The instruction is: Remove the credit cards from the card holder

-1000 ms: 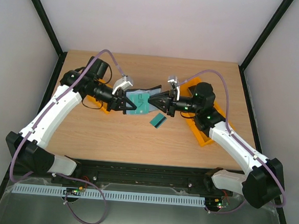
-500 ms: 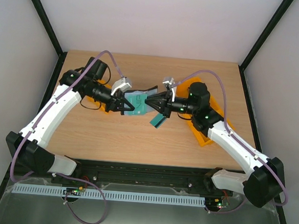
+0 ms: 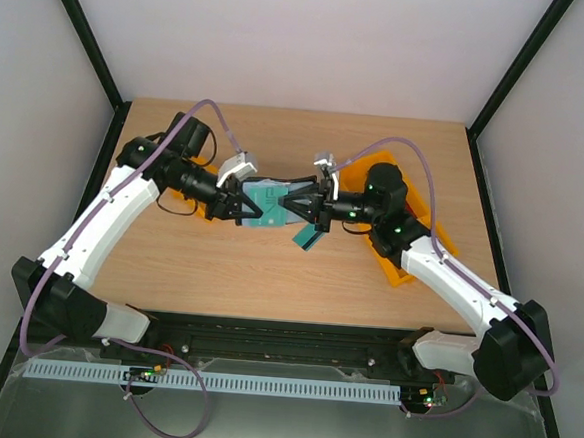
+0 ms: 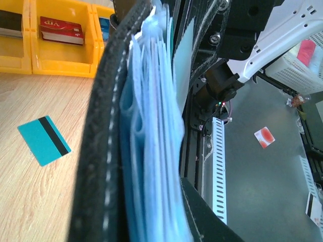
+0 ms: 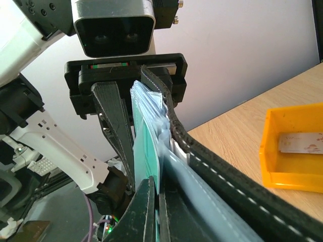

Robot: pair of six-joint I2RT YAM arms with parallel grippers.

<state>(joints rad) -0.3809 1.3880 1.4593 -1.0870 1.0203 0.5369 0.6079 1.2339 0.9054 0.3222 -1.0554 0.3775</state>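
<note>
White arms [image 3: 102, 216], blk joints [image 3: 192, 137], purple cables [image 3: 208, 100].

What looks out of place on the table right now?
One teal card lies loose and crooked on the table, stripe up, near the wallet. Nothing looks spilled or damaged.

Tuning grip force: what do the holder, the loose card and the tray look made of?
Holder: black leather or faux leather, matte, with pale stitching along the edge. Its inner sleeves look like soft translucent blue plastic with wavy edges. Loose card: probably rigid teal plastic, smooth, with a black magnetic stripe. Tray: moulded yellow-orange plastic, slightly glossy.
</note>
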